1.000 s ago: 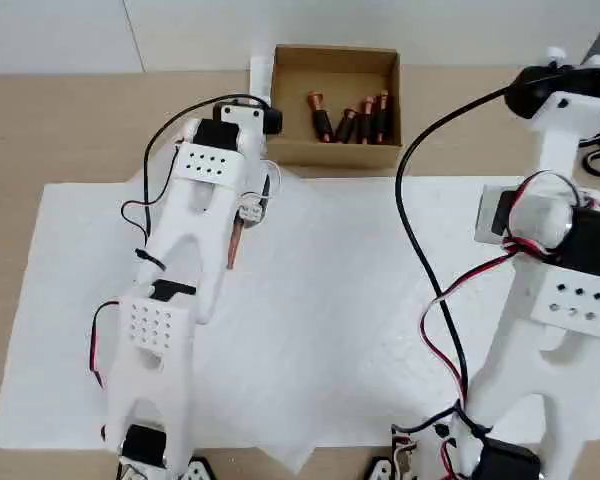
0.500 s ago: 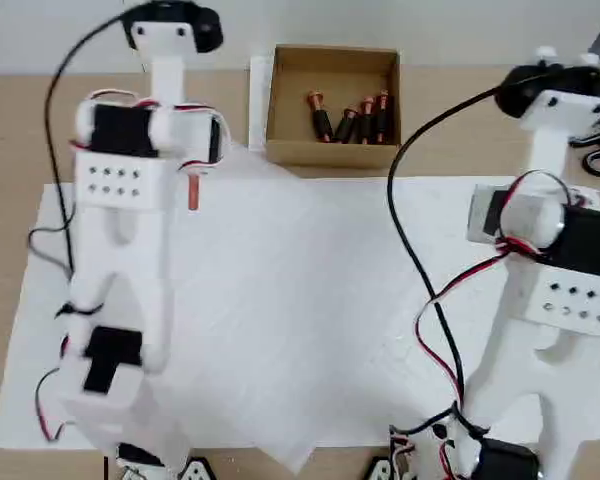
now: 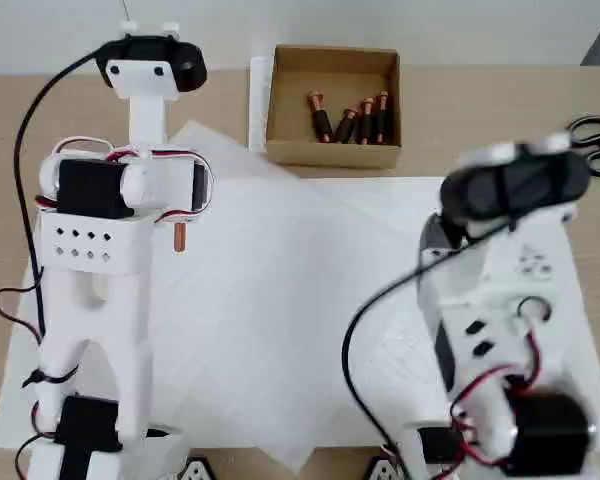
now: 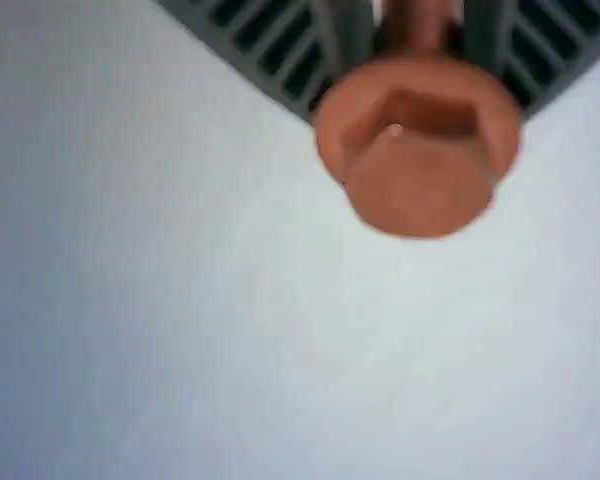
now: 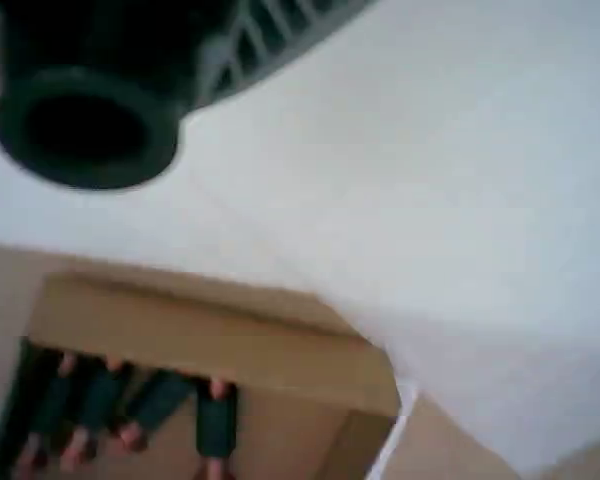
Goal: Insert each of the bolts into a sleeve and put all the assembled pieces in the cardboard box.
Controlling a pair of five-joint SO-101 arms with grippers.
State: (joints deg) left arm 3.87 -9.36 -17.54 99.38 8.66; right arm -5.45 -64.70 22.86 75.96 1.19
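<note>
From the high view, my left arm's gripper (image 3: pixel 178 215) pinches a copper bolt (image 3: pixel 180 237), which sticks out past its fingertips over the white sheet (image 3: pixel 300 320) that covers the worktop (image 3: pixel 480 110). The cardboard box (image 3: pixel 330 152) sits well apart from this gripper, ahead of it and off to its right. Four assembled pieces (image 3: pixel 350 118) lie side by side inside the box. My right arm (image 3: pixel 500 290) hides its own gripper from above, so I cannot tell from here what it holds. A pair of scissors (image 3: pixel 595 135) lies off to that arm's right, cut off by the edge.

In the left wrist view, the ribbed grey fingers (image 4: pixel 270 40) press on the bolt's shaft, and the bolt's head (image 4: pixel 417 150) stands clear of them with its solid hex end facing the camera. The bolt is blurred at this range. Behind it is plain white sheet.

In the right wrist view, the right gripper (image 5: pixel 180 40) clamps a black sleeve (image 5: pixel 85 125), whose open end faces the camera. One ribbed finger (image 5: pixel 280 30) lies against the sleeve, and I cannot make out the opposite finger. Beyond the gripper, past the sheet's edge, is the box wall (image 5: pixel 230 350), with the pieces (image 5: pixel 130 400) inside soft and partly cut off.
</note>
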